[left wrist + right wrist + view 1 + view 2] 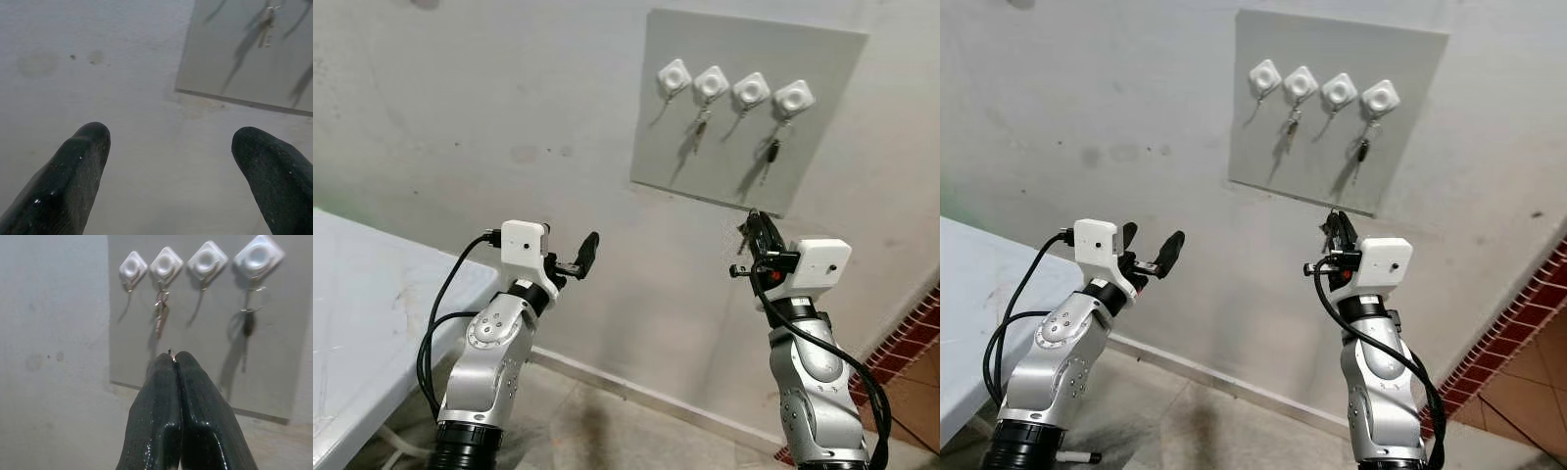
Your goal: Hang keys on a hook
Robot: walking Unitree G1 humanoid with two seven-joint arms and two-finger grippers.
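Note:
A grey board (822, 147) on the wall carries four white hooks. The first hook (132, 267) and the third hook (207, 259) are bare. A silver key (160, 318) hangs from the second hook, and a dark key (248, 323) from the fourth. My right gripper (756, 227) is raised just below the board's lower edge, pointing up at it. It is shut on a small metal key ring (171, 351) that peeks out at its tips. My left gripper (1151, 245) is held up open to the left of the board, facing the bare wall with nothing in it.
A white table (372, 294) stands at my left, beside the left arm. Red brick tiling (911, 343) covers the low wall at far right. The tiled floor (607, 421) runs along the wall's base.

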